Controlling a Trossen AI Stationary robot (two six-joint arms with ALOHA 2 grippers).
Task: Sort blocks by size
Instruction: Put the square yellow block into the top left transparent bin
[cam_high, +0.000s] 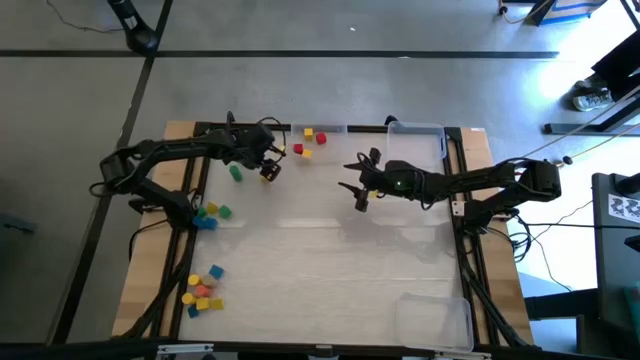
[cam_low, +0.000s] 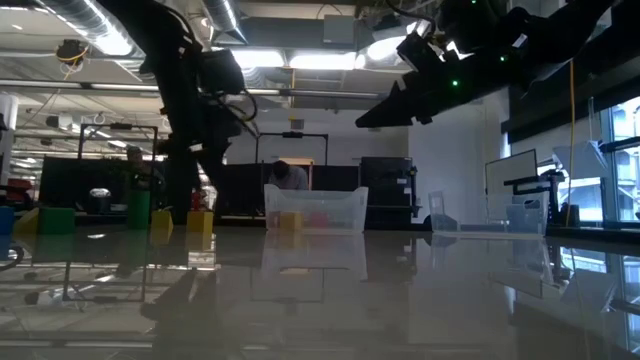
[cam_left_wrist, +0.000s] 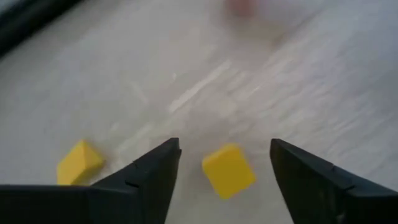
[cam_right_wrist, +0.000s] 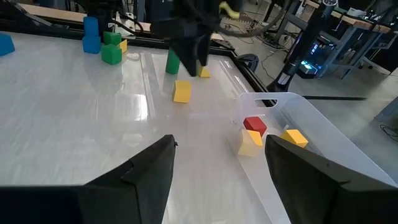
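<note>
Two yellow blocks lie on the white table at the far left: one lies below the fingers of my open left gripper, apart from both, the other beside it. In the high view that gripper points steeply down, with a green block next to it. A clear tray at the far edge holds red and yellow blocks. My right gripper hangs open over the table's middle, holding nothing.
More blocks lie in two clusters on the left: blue, yellow and green, and a mixed pile near the front. A second clear tray stands at the far right, a third at the near right.
</note>
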